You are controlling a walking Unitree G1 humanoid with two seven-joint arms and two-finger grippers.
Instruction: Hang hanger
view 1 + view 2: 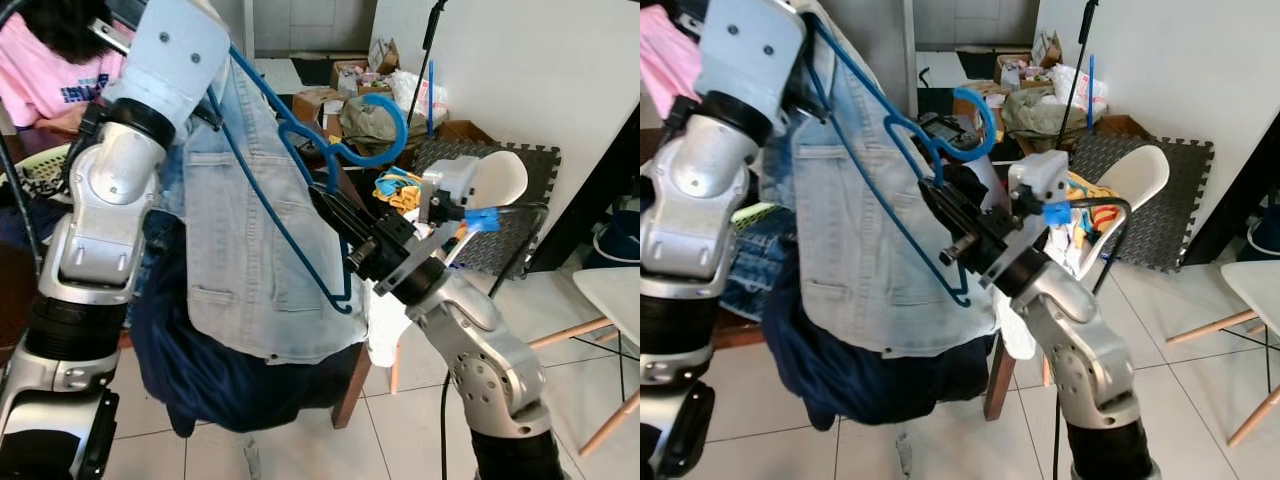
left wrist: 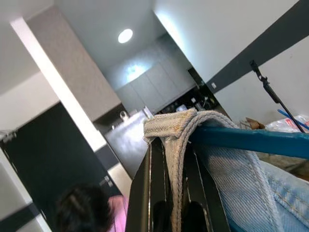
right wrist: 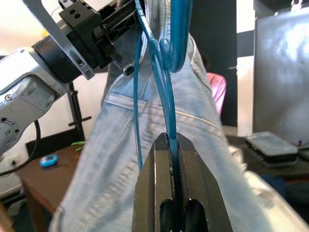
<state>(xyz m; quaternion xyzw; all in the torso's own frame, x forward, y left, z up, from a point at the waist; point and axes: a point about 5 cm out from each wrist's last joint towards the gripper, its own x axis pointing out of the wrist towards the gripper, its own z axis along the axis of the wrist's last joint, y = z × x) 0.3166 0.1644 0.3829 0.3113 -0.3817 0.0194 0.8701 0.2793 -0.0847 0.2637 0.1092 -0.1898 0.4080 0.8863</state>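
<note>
Left arm: nearest the head camera, raised high on the robot's left, its silver forearm crossing in front of the garment.
Left gripper (image 2: 176, 193): in the wrist view its black fingers were pressed together on a thick seam of the denim jacket (image 1: 250, 230), with the blue hanger (image 1: 300, 150) bar just beside them.
Right gripper (image 3: 173, 179): fingers nearly closed, pinching the thin blue wire of the hanger's upper side, by the base of the hook; in the head view it sat at the jacket's right edge.
Hanger: held up in the air between both arms, tilted, its hook (image 1: 385, 125) pointing toward the cluttered corner; it was not yet on any rail, and no rail could be made out.
Load: the pale denim jacket was draped over the hanger, with a dark navy garment (image 1: 210, 375) sagging below it.
Risk: the jacket could slide off the tilted bar, since one shoulder rode much higher than the other.
Risk: the slim wire might twist in the right gripper's pinch, swinging the hook off line.
Risk: the hanging navy cloth could snag the wooden table (image 1: 355, 385) corner just beneath.
Room: open tiled floor lay to the right; a white chair (image 1: 500, 180) stood near behind the right arm.
Edge: a person in a pink shirt (image 1: 45, 80) sat close behind the left arm, limiting swing that way.
</note>
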